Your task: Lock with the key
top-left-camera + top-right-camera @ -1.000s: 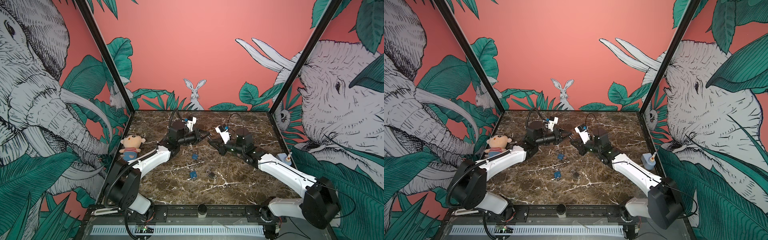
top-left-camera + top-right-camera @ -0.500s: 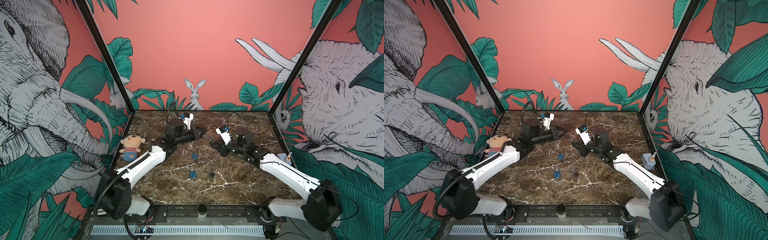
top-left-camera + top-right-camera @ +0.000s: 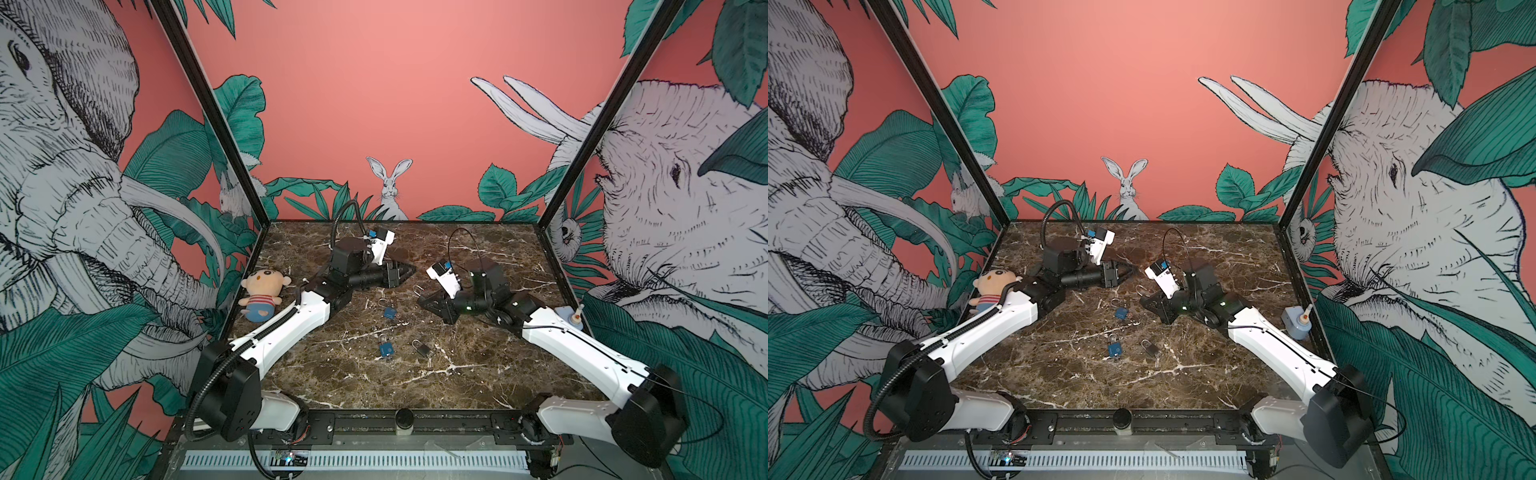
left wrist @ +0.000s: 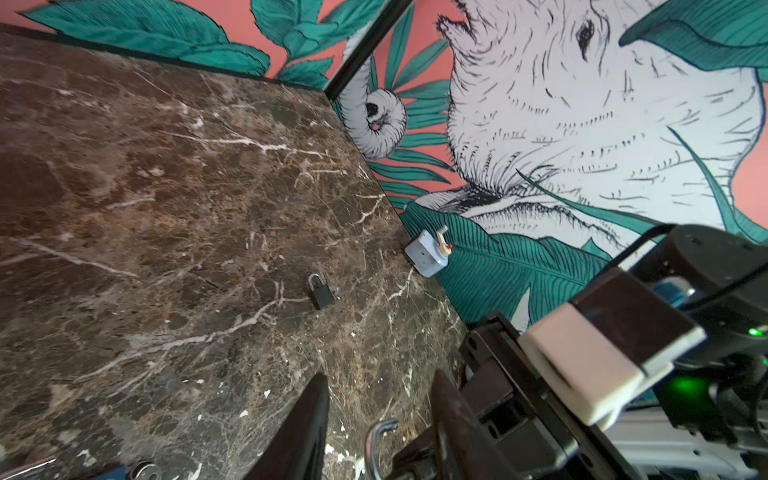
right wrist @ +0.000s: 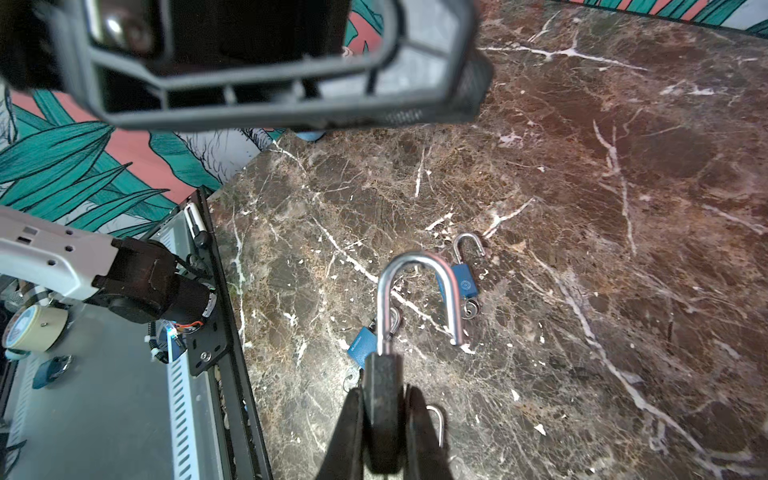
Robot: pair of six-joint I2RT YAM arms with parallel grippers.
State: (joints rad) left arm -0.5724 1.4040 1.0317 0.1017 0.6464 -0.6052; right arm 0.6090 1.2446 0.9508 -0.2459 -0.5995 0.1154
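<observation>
My right gripper (image 5: pixel 382 392) is shut on the body of a black padlock (image 5: pixel 382 374), whose steel shackle (image 5: pixel 415 266) stands open. In both top views this gripper (image 3: pixel 428 299) (image 3: pixel 1148 301) is held well above the middle of the marble table (image 3: pixel 478 374). My left gripper (image 3: pixel 409 270) (image 4: pixel 380 376) hovers just behind and left of it, open with nothing between its fingers. In the left wrist view the held padlock's shackle (image 4: pixel 380 432) shows beyond the left fingers. No key shows in the held padlock. A small key ring (image 5: pixel 471 309) lies against a blue padlock.
Two blue padlocks (image 3: pixel 389 312) (image 3: pixel 385 350) and a small black padlock (image 3: pixel 422 348) lie on the table in front of the grippers. A plush doll (image 3: pixel 262 293) sits at the left edge. A pale blue box with a toggle (image 3: pixel 1296 322) stands by the right wall.
My left gripper has gone from shut to open. My right gripper has drawn the padlock a little toward the front, so a gap now separates the two grippers.
</observation>
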